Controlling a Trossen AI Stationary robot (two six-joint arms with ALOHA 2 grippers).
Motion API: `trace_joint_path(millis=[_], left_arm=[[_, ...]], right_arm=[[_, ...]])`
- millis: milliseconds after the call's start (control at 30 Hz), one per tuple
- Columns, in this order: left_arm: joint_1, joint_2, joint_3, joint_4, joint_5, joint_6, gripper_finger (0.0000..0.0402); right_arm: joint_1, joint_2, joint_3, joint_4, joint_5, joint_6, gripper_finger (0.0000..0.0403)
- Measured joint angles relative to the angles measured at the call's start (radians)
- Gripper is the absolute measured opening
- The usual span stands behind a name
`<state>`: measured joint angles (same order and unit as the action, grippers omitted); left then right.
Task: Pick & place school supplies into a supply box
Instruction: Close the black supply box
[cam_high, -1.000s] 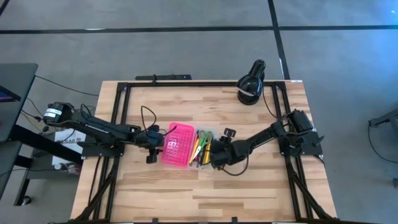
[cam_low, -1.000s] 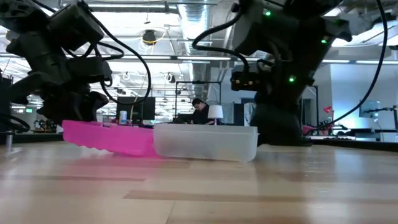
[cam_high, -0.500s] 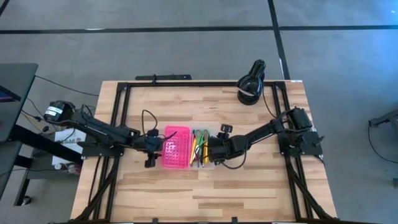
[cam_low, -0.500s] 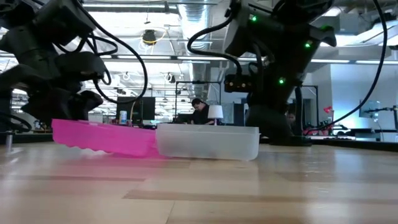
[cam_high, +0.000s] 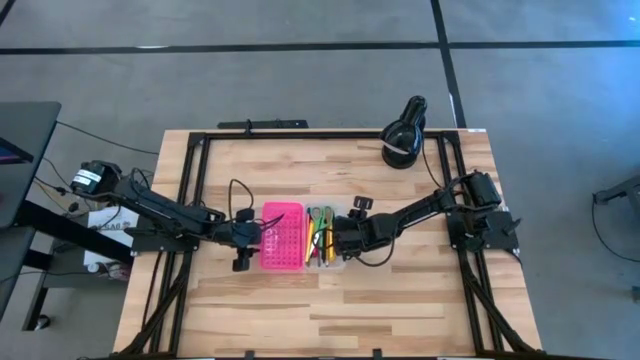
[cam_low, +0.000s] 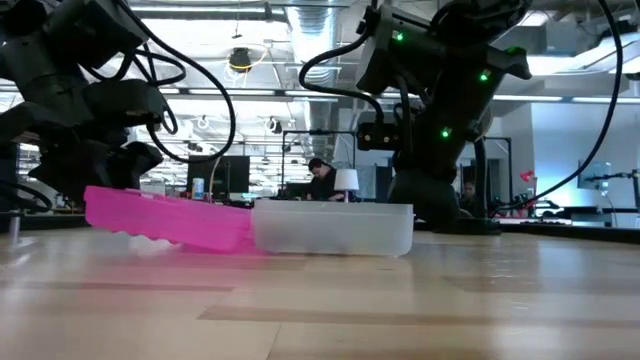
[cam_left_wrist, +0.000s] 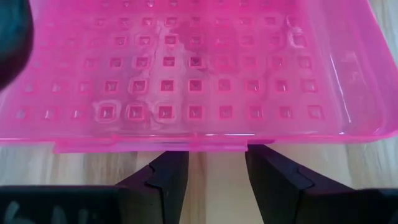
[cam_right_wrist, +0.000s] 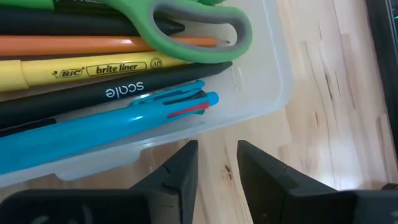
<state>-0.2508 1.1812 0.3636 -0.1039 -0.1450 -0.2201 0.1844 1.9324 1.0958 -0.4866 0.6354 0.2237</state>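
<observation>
The supply box lies open at the table's middle. Its pink lid (cam_high: 283, 236) is folded out to the left and its clear base (cam_high: 322, 238) is on the right. In the low view the lid (cam_low: 165, 220) slopes, its free edge higher than the hinge. The base holds the supplies: green-handled scissors (cam_right_wrist: 186, 25), an orange pencil (cam_right_wrist: 74, 45), a yellow highlighter (cam_right_wrist: 93, 70), a black pen (cam_right_wrist: 118, 90) and a blue pen (cam_right_wrist: 106, 124). My left gripper (cam_high: 250, 236) is open at the lid's free edge. My right gripper (cam_high: 340, 240) is open at the base's right wall. My left gripper comes in tilted steeply down from the table's left. Both fingertips (cam_left_wrist: 177, 163) meet the pink lid's free long edge (cam_left_wrist: 214, 144) near its middle. Whether they reach under that edge or only stand against it, I cannot tell. My right gripper comes in low from the table's right. One fingertip (cam_right_wrist: 186, 152) is at the outer rim of the clear base's long wall (cam_right_wrist: 155, 144). Whether it touches the rim, I cannot tell. The base stands flat on the table.
A black round lamp-like object (cam_high: 404, 132) stands at the far right corner. Black frame rails (cam_high: 195, 190) run along the table's sides, and cables trail from both arms. Bare wood (cam_high: 330, 300) lies toward the near edge. A person (cam_low: 322, 180) shows in the room beyond.
My right gripper has moved a little toward the table's left, still at the clear base. The open box, skewed a second ago, has turned and now lies square to the table. In the low view the lid's free edge has shifted a little to the left.
</observation>
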Motion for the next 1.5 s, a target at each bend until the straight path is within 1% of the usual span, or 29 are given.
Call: trace_joint_path(millis=[267, 467, 567, 700, 767, 967, 1133, 1333, 1500], left_arm=[[0.000, -0.006, 0.054, -0.080, -0.005, 0.022, 0.0155], [0.000, -0.038, 0.091, -0.112, -0.011, 0.063, 0.0155], [0.002, -0.057, 0.120, -0.065, -0.032, 0.081, 0.0155], [-0.003, -0.067, 0.133, -0.100, -0.028, 0.116, 0.0155], [-0.003, -0.069, 0.149, -0.077, -0.028, 0.133, 0.0155], [-0.003, -0.069, 0.170, -0.088, -0.029, 0.164, 0.0155], [-0.003, -0.069, 0.170, -0.070, -0.050, 0.193, 0.0155], [-0.003, -0.069, 0.170, -0.022, -0.101, 0.244, 0.0155], [-0.003, -0.068, 0.169, 0.050, -0.106, 0.296, 0.0155]], right_arm=[[-0.002, 0.000, 0.001, 0.002, -0.008, -0.015, 0.0107], [-0.002, 0.001, 0.001, 0.001, -0.013, -0.016, 0.0107], [-0.004, 0.009, 0.005, 0.037, -0.011, 0.000, 0.0107], [-0.008, 0.008, 0.002, 0.037, -0.013, -0.015, 0.0107], [-0.013, 0.007, 0.002, 0.039, -0.023, -0.016, 0.0107], [-0.017, 0.006, 0.002, 0.049, -0.030, -0.042, 0.0107], [-0.017, 0.005, 0.001, 0.080, -0.032, -0.073, 0.0107], [-0.017, 0.005, 0.001, 0.082, -0.032, -0.075, 0.0107], [-0.016, 0.004, 0.001, 0.080, -0.032, -0.075, 0.0107]])
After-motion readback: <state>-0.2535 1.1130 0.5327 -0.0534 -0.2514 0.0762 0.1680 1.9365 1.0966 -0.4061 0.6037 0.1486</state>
